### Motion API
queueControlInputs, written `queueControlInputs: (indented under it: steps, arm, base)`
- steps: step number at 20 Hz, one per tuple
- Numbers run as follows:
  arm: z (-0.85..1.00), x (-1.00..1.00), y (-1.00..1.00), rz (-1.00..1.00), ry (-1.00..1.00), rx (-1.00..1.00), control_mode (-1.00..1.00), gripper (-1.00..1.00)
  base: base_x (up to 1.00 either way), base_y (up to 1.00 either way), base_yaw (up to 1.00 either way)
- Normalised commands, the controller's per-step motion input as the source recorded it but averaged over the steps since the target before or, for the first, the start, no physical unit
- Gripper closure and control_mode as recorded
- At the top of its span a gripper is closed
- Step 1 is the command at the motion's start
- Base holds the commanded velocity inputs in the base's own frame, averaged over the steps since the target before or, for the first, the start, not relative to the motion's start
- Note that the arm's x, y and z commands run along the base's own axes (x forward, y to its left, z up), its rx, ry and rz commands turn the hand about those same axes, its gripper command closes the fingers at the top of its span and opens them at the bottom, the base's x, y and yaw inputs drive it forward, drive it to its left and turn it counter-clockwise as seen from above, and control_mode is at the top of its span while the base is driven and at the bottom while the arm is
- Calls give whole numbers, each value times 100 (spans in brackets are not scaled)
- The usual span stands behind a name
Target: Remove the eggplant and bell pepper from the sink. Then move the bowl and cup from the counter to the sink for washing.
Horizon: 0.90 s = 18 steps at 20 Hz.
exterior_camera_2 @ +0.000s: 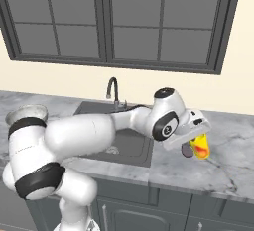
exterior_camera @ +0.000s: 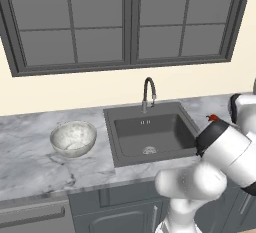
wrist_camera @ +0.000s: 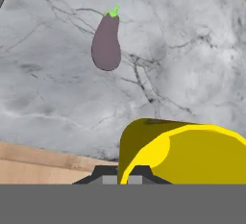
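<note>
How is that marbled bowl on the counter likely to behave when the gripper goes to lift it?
The bowl looks wide and deep next to the sink, so it is probably too broad to span; a rim pinch seems likelier. Its curved, glossy-looking wall may slip or tilt in a one-sided hold. It seems rigid, so it should not flex.
</note>
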Motion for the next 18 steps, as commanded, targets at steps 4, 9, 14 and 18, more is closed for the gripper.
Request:
queueControlInputs:
  steps: [4, 9, 14, 18]
  arm:
    - [40, 0, 50, 12, 7, 0, -100, 100]
    - [33, -1, 46, 13, 8, 0, -100, 100]
    - [22, -3, 48, 15, 6, 1, -100, 100]
    - [17, 0, 49, 16, 0, 6, -100, 100]
  base:
    - [0, 0, 0]
    - [0, 0, 0]
    - [0, 0, 0]
    - [0, 0, 0]
